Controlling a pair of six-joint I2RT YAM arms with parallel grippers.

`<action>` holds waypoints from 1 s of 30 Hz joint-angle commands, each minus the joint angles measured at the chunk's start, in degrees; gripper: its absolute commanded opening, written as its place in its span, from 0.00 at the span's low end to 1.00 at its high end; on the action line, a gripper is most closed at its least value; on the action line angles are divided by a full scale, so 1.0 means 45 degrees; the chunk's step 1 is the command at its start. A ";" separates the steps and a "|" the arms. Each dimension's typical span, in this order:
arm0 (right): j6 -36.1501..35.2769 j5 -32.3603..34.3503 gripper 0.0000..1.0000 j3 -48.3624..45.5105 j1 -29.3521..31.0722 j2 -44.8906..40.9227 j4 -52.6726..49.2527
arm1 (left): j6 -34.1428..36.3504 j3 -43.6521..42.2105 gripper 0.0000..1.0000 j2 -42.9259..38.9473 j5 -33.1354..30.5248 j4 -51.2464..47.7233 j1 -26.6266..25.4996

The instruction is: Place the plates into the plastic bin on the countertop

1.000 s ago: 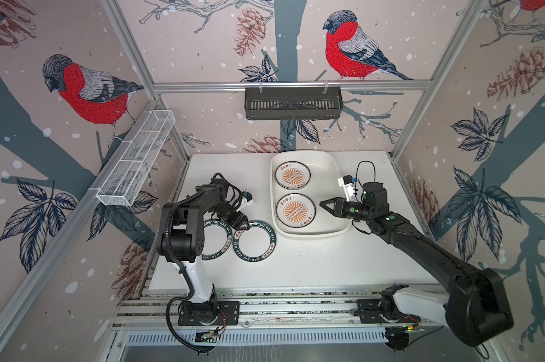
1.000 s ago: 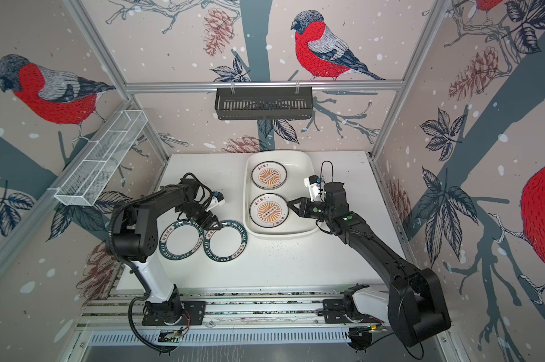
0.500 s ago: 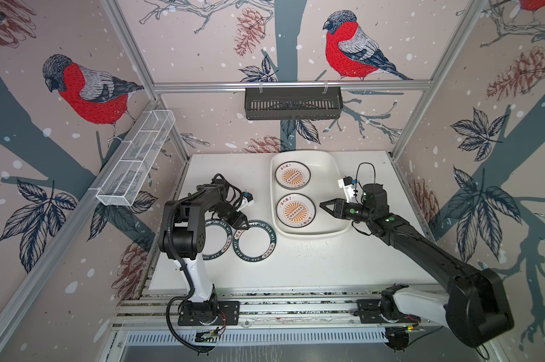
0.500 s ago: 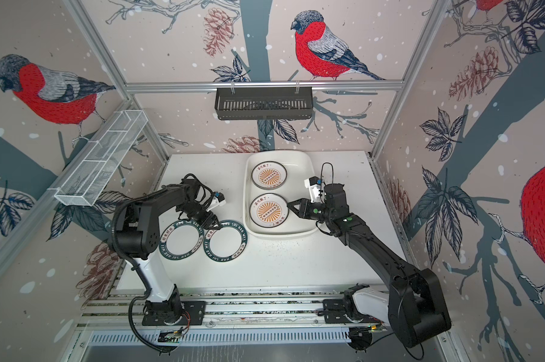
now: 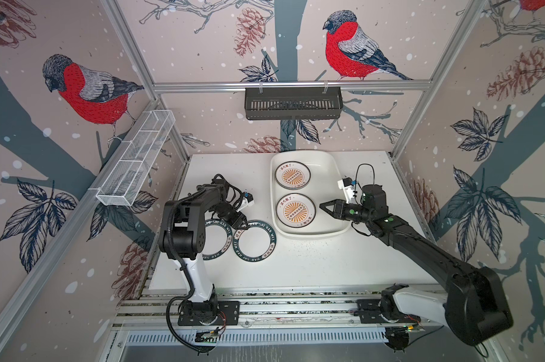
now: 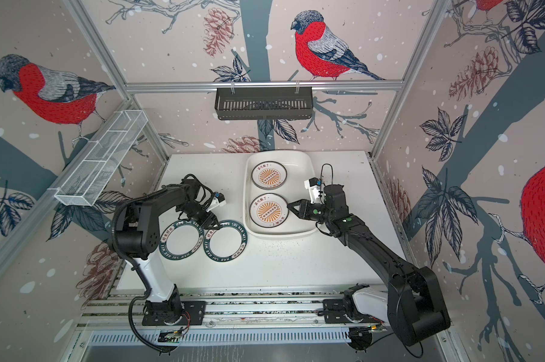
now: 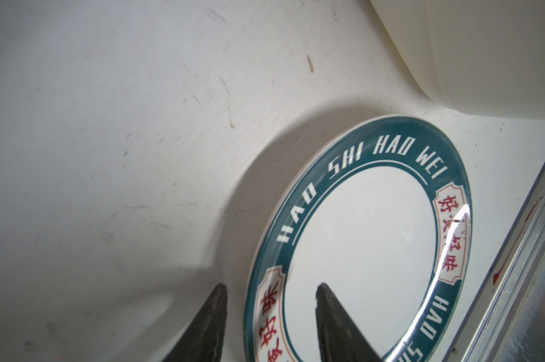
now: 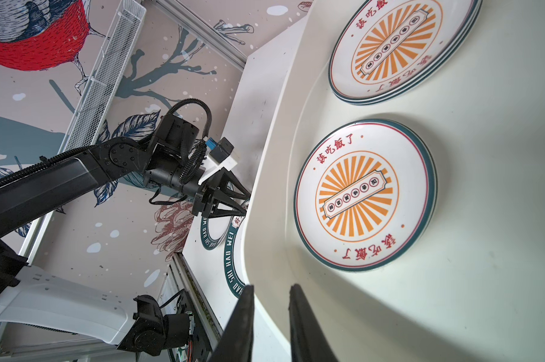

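A green-rimmed plate (image 5: 254, 240) lies flat on the surface (image 5: 311, 266) just outside the bin (image 5: 311, 232) holding the sunburst plates (image 5: 295, 210). The left claw (image 7: 271, 286), half open, straddles its rim; it should squeeze squarely, then lift level. The right claw (image 8: 271, 286), barely parted, holds nothing.

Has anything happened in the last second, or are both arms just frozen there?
Only the left gripper changed: its jaws narrowed around the rim of the green-rimmed plate nearer the plastic bin. A gap still shows on both sides, so nothing is gripped yet. The right gripper stayed hovering over the bin, and nothing else moved.
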 commanded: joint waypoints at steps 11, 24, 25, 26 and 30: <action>0.0173 -0.0195 0.22 -0.0095 -0.0014 0.0061 0.0764 | 0.0384 -0.0081 0.44 -0.0237 0.0399 -0.0619 0.0000; 0.0286 -0.0251 0.22 -0.0137 -0.0004 0.0249 0.0997 | 0.0792 0.0084 0.45 -0.0042 0.0440 -0.1117 -0.0021; 0.0306 -0.0280 0.22 -0.0126 0.0002 0.0286 0.1019 | 0.0794 0.0087 0.45 -0.0022 0.0438 -0.1127 -0.0046; 0.0324 -0.0306 0.22 -0.0112 -0.0013 0.0323 0.1036 | 0.0813 0.0089 0.45 -0.0001 0.0439 -0.1128 -0.0054; 0.0403 -0.0345 0.21 -0.0090 0.0007 0.0406 0.1155 | 0.0872 0.0016 0.44 0.0129 0.0386 -0.1043 -0.0104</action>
